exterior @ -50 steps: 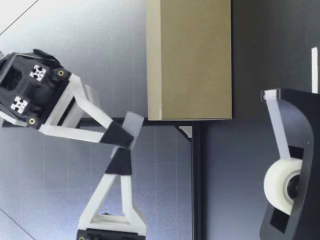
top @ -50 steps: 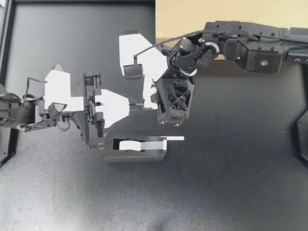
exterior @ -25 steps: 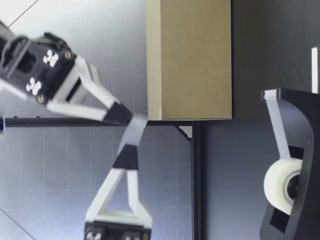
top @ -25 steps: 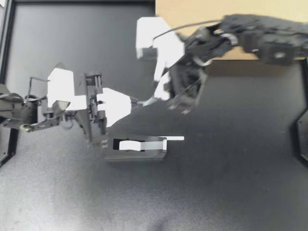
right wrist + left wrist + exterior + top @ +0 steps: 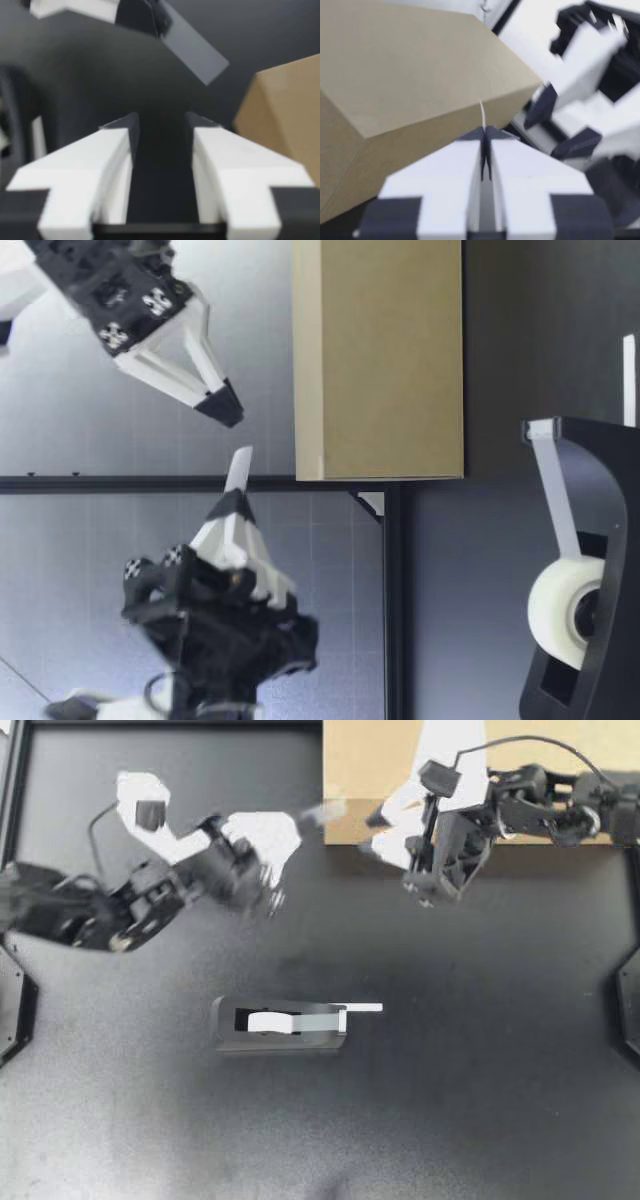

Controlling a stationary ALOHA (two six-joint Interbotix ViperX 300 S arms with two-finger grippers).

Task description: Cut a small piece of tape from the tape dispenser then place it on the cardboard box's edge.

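Left gripper (image 5: 298,821): jaws clenched on tape strip (image 5: 322,812), right beside cardboard box (image 5: 365,755) edge.
Right gripper (image 5: 374,830): jaws released, close by.

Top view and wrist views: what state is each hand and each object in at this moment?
left hand: shut on the tape piece, raised near the box's corner.
right hand: open, empty.
tape piece: cut free, pinched at one end, the rest sticking out past the fingertips; not on the box yet.
tape dispenser: upright, untouched, tape threaded up to its cutter.
cardboard box: closed, upright, no tape visible on it.
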